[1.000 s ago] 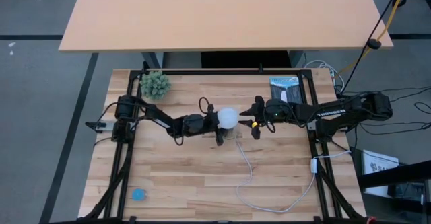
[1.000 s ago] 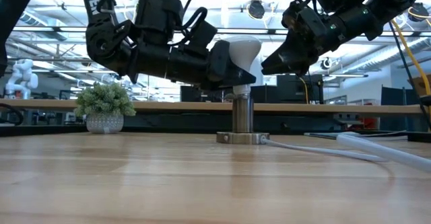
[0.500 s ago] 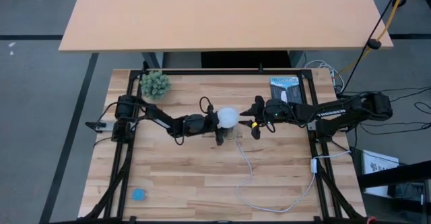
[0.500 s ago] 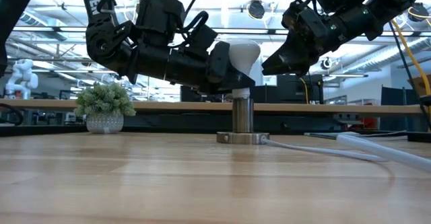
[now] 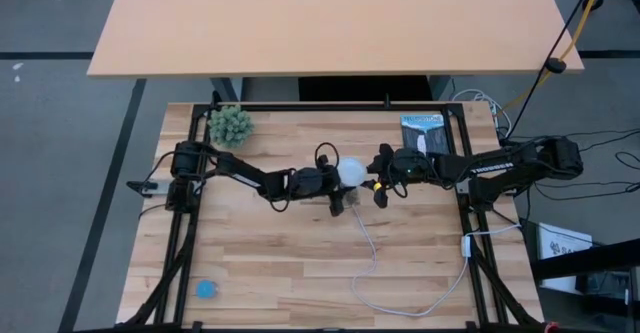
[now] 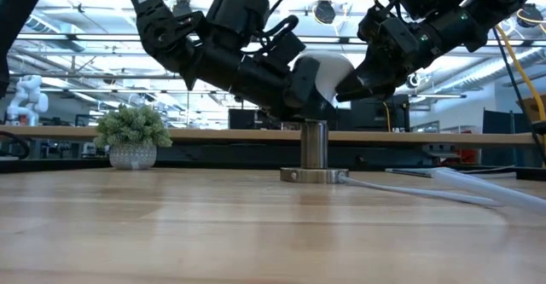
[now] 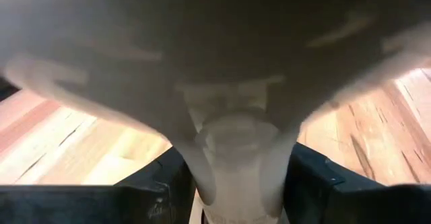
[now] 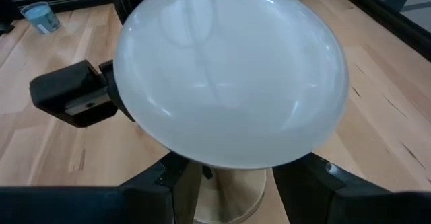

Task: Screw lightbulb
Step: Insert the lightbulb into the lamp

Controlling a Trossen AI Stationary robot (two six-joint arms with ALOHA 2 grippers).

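The white lightbulb (image 6: 329, 69) is tilted over the small metal socket (image 6: 314, 146), its round dome (image 8: 229, 76) turned toward the table's right. The socket stands on its flat base near the table's middle (image 5: 345, 202), and a white cord (image 5: 366, 255) runs from it. My left gripper (image 5: 334, 179) comes from the table's left and is shut on the bulb. My right gripper (image 5: 373, 181) is open just to the right of the dome (image 6: 346, 86). I cannot tell whether it touches the dome. The bulb's screw base is hidden. My left gripper pinches the bulb's pale neck (image 7: 236, 150) between its two fingers, below the dome. It comes from the table's left, slanting downward. The bulb is tilted with its dome up and to the right, over the socket's top; the gripper hides whether the base meets the socket.
A small potted plant (image 5: 230, 125) stands at the far left. A dark box (image 5: 422, 133) lies at the far right, and a small blue object (image 5: 206, 290) at the near left. The white cord loops toward the near right edge.
My left gripper has gone toward the table's right and tipped, still shut on the bulb. The bulb, which stood upright over the socket, now leans with its dome toward my right gripper. The socket has slid a little to the right.
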